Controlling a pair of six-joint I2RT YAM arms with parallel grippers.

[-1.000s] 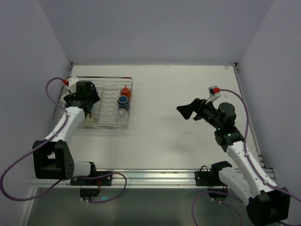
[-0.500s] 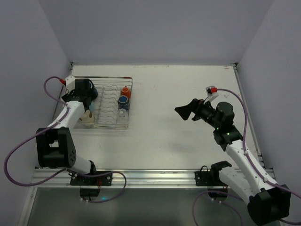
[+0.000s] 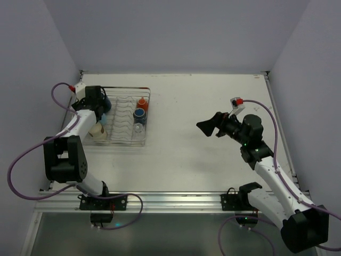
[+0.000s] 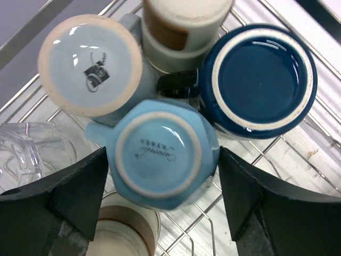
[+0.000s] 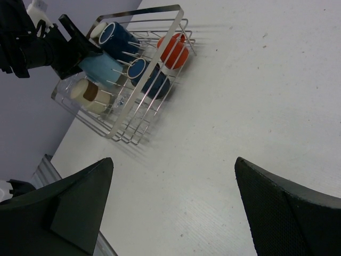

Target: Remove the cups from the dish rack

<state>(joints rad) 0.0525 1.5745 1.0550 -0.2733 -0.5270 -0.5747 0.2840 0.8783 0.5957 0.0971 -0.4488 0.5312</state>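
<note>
- My left arm has shifted to the dish rack's (image 3: 120,143) 10 o'clock corner; my right arm barely moved.
- Left gripper (image 4: 162,186): fingers (image 4: 74,197) apart, hugging the upturned light blue cup (image 4: 160,154); I cannot tell whether they clamp it yet.
- Right gripper (image 5: 170,202): fingers wide apart, holding nothing.
- Progress: no cup on the table (image 3: 202,106). The navy cup (image 4: 258,80) at 1 o'clock, the orange cup (image 3: 141,102) and the others remain racked, so all unloading is left.
- Markings: script stamp on the light blue base, illegible.
</note>
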